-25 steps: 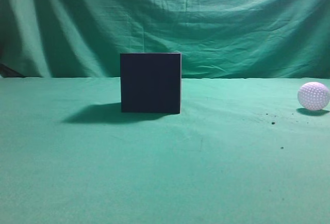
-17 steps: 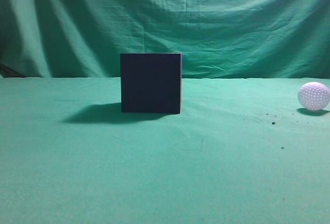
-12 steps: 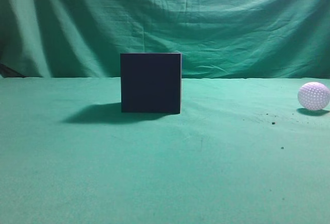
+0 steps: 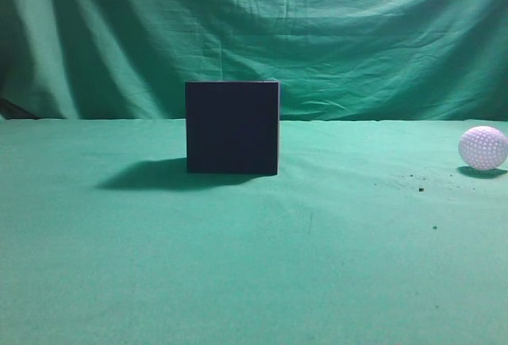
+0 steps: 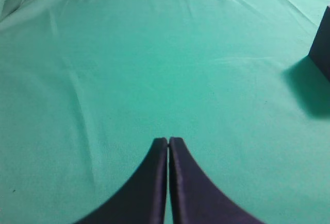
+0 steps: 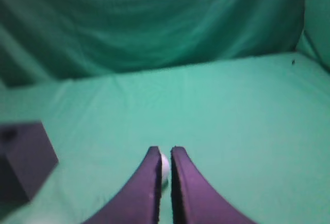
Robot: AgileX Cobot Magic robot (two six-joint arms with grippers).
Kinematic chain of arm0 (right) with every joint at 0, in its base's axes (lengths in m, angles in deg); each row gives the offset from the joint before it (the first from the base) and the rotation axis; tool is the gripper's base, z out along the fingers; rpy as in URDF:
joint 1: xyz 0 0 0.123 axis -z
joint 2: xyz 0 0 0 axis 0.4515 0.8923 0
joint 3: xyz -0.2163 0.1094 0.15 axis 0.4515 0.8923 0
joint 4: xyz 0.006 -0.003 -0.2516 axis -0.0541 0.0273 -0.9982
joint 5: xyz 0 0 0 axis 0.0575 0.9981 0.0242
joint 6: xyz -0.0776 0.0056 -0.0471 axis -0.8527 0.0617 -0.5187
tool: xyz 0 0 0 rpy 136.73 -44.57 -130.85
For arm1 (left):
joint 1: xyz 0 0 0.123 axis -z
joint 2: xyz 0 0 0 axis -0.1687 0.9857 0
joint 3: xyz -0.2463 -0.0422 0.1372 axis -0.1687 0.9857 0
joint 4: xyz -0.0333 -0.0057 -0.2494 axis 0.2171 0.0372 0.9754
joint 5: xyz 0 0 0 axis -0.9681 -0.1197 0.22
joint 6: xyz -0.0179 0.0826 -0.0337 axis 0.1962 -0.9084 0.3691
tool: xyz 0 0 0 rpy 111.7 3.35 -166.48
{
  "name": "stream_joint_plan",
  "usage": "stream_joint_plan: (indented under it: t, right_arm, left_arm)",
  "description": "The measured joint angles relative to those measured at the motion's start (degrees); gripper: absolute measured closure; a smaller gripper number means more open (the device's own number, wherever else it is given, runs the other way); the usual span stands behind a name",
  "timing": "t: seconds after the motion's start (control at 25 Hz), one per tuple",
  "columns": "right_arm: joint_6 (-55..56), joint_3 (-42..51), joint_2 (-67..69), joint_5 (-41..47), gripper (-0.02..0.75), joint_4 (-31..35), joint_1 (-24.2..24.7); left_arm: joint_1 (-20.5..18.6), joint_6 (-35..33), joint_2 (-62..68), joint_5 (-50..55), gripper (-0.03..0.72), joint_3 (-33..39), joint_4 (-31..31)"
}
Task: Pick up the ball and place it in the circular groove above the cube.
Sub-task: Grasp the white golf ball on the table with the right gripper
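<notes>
ball, small, white and dimpled [image 4: 482,148], sits on the green cloth at the far right of the exterior view, well apart from the matte black cube [image 4: 232,128].

nearest to me, my left gripper [image 5: 168,141] hangs over bare green tablecloth [image 5: 154,69] with its dark fingers pressed together, nothing between them; my right gripper [image 6: 165,152] has its fingers drawn narrow, almost meeting. just past my right fingertips a sliver of the ball [image 6: 164,165] shows through the slit, lying on the cloth beyond them. farther off, the cube stands upright left of it in my right wrist view [image 6: 23,157] and at the right edge of my left one [image 5: 322,44]. behind everything hangs a wrinkled green fabric backdrop [image 4: 317,28].
</notes>
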Motion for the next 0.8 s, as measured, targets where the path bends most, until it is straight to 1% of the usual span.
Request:
stream_joint_plan:
  t: [0.12, 0.16, 0.2, 0.28, 0.4, 0.64, 0.8]
  right_arm:
    - [0.2, 0.0, 0.0, -10.6, 0.689, 3.6, 0.0]
    - [0.2, 0.0, 0.0, -12.3, 0.689, 4.2, 0.0]
    - [0.2, -0.6, 0.0, -11.8, 0.689, 4.4, 0.0]
    - [0.0, -3.5, 0.2, -8.0, 0.689, 4.7, 0.0]
    - [-0.3, -9.3, 5.0, -2.1, 0.689, 5.3, 0.0]
    - [-0.3, -20.9, 23.1, 14.7, 0.689, 6.6, 0.0]
    - [-0.3, -26.8, 33.6, 22.8, 0.689, 7.8, 0.0]
  left_arm:
    - [0.0, 0.0, 0.0, 0.0, 0.688, 0.0, 0.0]
    - [0.0, 0.0, 0.0, 0.0, 0.688, 0.0, 0.0]
    - [0.0, 0.0, 0.0, 0.0, 0.688, 0.0, 0.0]
    - [0.0, 0.0, 0.0, 0.0, 0.688, 0.0, 0.0]
    - [0.0, 0.0, 0.0, 0.0, 0.688, 0.0, 0.0]
    - [0.0, 0.0, 0.0, 0.0, 0.688, 0.0, 0.0]
    - [0.0, 0.0, 0.0, 0.0, 0.688, 0.0, 0.0]
